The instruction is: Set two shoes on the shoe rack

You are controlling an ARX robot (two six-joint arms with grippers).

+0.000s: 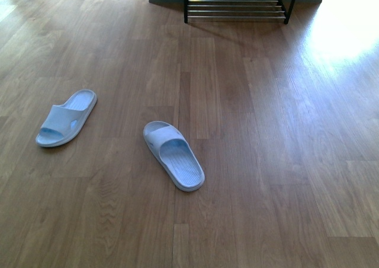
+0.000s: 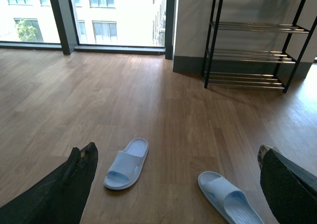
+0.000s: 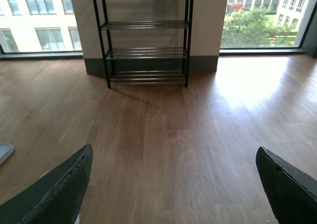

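A pale blue rubber slide (image 1: 66,118) and its matching second slide (image 1: 173,155) are seen lying sole-down on the brown wooden plank floor (image 1: 266,131), apart from each other and well away from the black metal shoe rack with silver rods (image 1: 237,10), set against the far wall; neither is judged collected yet. The left gripper (image 2: 177,152) is held spread wide above both slides, nothing grasped, presumably readied for an approach. The right gripper (image 3: 174,153) is likewise gaping and empty, faced towards the rack
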